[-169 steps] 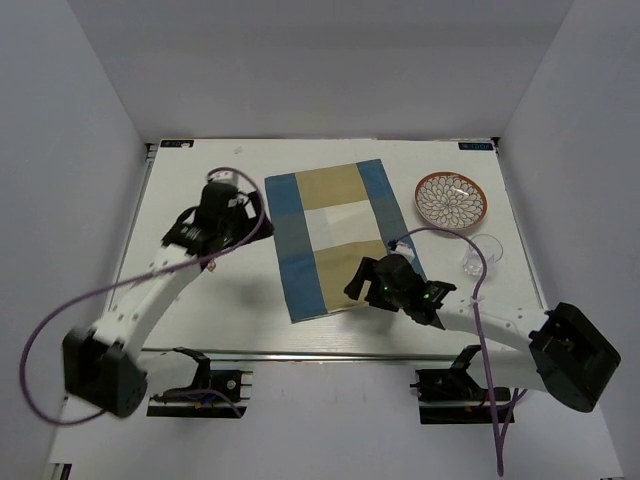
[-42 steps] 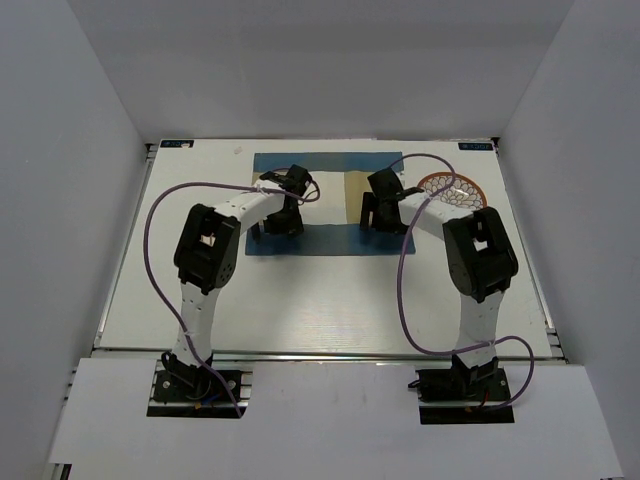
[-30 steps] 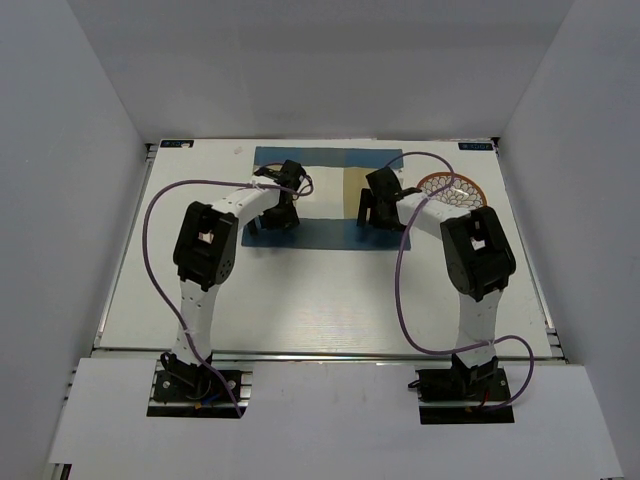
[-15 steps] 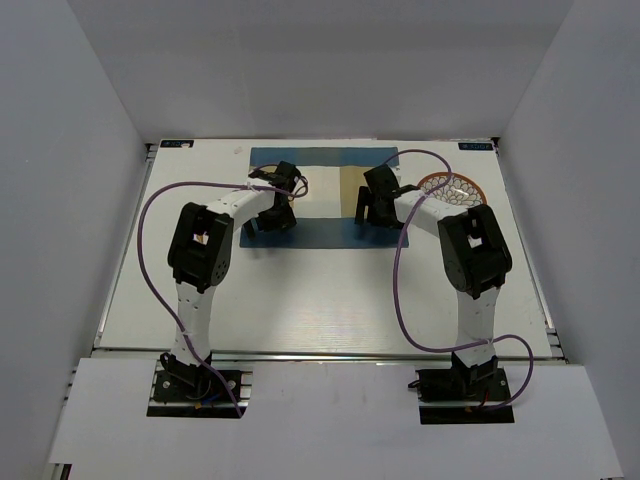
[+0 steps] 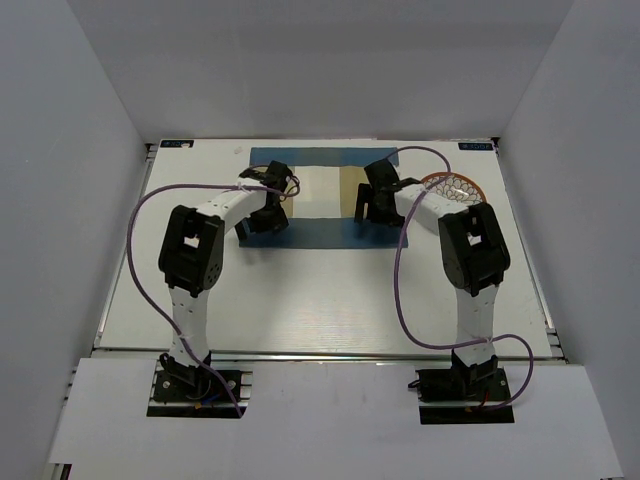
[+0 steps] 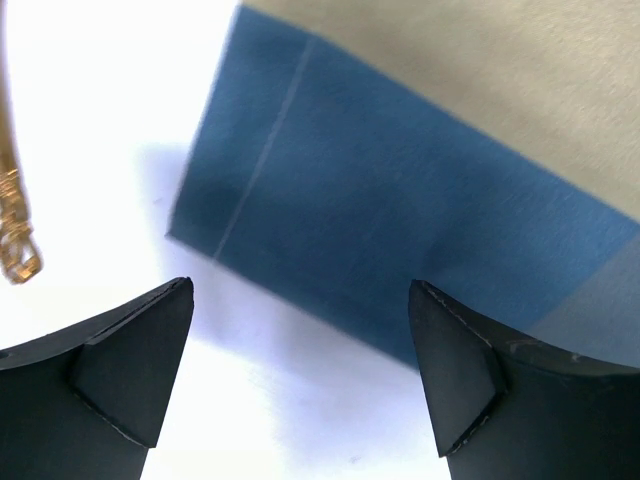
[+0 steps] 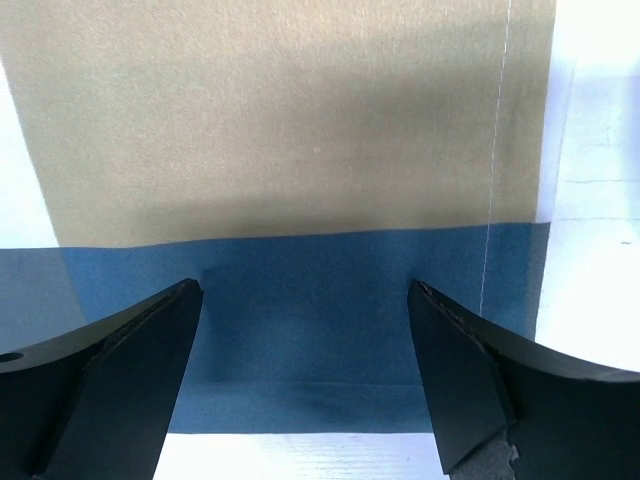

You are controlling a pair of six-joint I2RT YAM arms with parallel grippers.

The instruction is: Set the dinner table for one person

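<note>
Desk (image 5: 320, 300) fills the frame's middle, white; the striped placemat (image 5: 318, 188) lies at its upper centre. Left hand (image 6: 300, 288) and right hand (image 7: 303, 285) are spread wide over the placemat's blue edge.

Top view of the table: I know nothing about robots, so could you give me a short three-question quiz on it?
1. True or false: the left tool is shut on the placemat.
2. The placemat's strip nearest the arms is: A blue, B red, C green.
3. Fill in: the patterned plate lies at the placemat's ____ end, by the robot's own sides.
Key: 1 false, it is open; 2 A; 3 right.
</note>
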